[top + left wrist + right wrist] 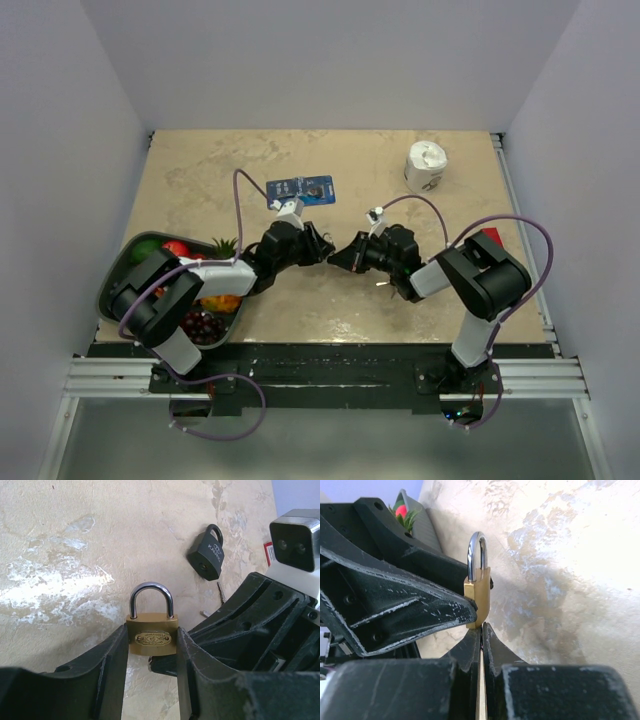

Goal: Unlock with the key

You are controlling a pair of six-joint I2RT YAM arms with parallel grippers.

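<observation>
Over the mottled beige bench (pixel 75 540), the left tool (pixel 152 641) pinches a brass padlock (pixel 478 597) upright by its sides; the right tool (pixel 481 630), pressed together, sits at its bottom end.

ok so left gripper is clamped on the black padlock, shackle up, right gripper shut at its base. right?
No: the left gripper is clamped on the brass padlock, not the black one. The left wrist view shows the black padlock lying free on the table further off. Shackle up, right gripper shut at its base: both right.
</observation>
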